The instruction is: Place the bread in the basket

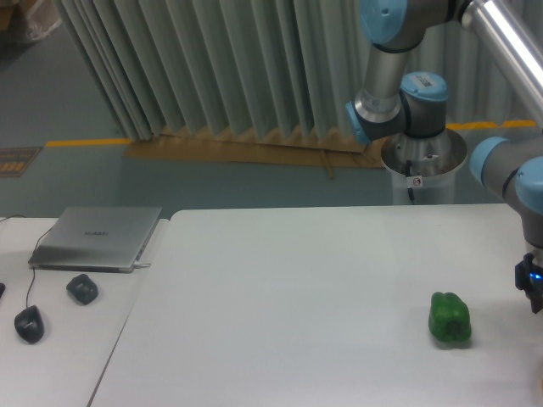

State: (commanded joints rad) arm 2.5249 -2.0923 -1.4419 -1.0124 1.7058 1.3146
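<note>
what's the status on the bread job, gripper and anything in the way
Gripper at right frame edge, mostly cut off, state unclear. Bread and basket not in view. Green pepper on table beside gripper.

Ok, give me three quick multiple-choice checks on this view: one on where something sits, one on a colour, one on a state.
1. Where is the laptop?
A. far left, on the side table
B. beside the pepper
C. under the arm

2. What colour is the pepper on the main table?
A. red
B. green
C. yellow

3. What state is the laptop in?
A. open
B. lid closed
C. standing on edge

Answers:
1 A, it lies at the left edge, near two dark objects.
2 B, it is plainly green.
3 B, it lies flat with only the lid showing.

The tool is cut off at the right edge.
</note>
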